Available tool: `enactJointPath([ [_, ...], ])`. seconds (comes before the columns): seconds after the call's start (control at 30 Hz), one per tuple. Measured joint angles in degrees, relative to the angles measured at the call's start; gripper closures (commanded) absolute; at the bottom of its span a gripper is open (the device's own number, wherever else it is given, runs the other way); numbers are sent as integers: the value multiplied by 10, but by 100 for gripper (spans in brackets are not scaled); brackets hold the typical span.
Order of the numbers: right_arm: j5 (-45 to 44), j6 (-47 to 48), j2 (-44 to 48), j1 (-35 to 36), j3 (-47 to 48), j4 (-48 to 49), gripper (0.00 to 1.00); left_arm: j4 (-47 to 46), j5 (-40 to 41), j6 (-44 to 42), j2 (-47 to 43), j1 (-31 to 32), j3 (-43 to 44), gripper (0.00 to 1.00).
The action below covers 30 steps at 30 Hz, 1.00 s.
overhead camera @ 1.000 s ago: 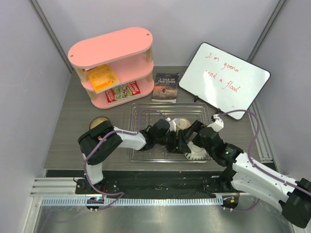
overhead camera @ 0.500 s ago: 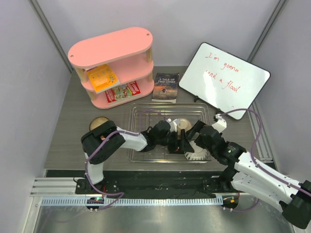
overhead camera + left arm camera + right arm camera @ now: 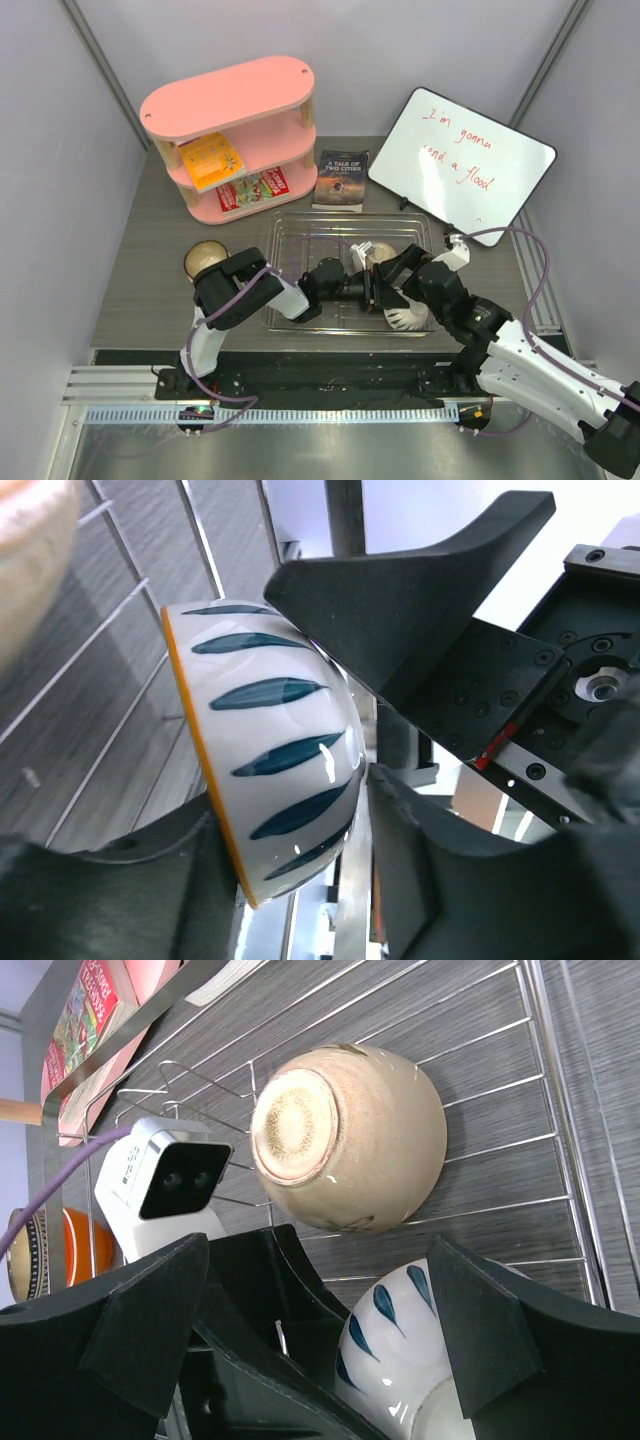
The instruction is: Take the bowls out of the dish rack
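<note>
The dish rack (image 3: 284,238) lies mid-table. A white bowl with blue stripes and an orange rim (image 3: 270,750) stands on edge at the rack's front right (image 3: 410,320). My left gripper (image 3: 290,800) reaches in from the left (image 3: 366,288) with a finger on each side of this bowl, closing on it. My right gripper (image 3: 320,1260) is open and hovers over the same bowl (image 3: 400,1350), its fingers wide of it (image 3: 393,278). A beige bowl (image 3: 360,1135) lies on its side on the rack bars just behind (image 3: 376,254). Other bowls in the rack are hidden by the arms.
A bowl with an orange outside (image 3: 205,260) stands on the table left of the rack, also showing in the right wrist view (image 3: 70,1245). Behind the rack are a pink shelf unit (image 3: 232,135), a book (image 3: 341,180) and a whiteboard (image 3: 460,160).
My left arm's elbow has swung right, toward the rack, and its wrist has turned. Both grippers stay at the white bowl, which has not visibly moved.
</note>
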<state>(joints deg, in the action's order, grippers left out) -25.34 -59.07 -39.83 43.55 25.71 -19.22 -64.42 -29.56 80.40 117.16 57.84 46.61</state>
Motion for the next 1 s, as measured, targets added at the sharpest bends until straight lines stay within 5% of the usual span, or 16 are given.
enactJointPath([
  [0.3, 2, 9, -5, 0, 6, 1, 0, -6, -3, 17, -1, 2, 0, 56],
  [0.57, 6, 13, -14, 3, 37, -58, 0, 79, -11, -1, -38, 0, 0, 52],
  [0.63, 6, 14, -14, 3, 42, -67, 0, 110, -11, -12, -51, 0, 2, 57],
  [0.77, 2, 16, -14, 4, 50, -80, 0, 172, -16, -31, -80, 0, 20, 84],
  [0.87, -12, 16, -8, 3, 60, -84, 0, 190, -25, -43, -94, 0, 40, 95],
  [1.0, -12, 17, -6, 4, 62, -91, 0, 209, -29, -52, -97, 0, 46, 100],
])
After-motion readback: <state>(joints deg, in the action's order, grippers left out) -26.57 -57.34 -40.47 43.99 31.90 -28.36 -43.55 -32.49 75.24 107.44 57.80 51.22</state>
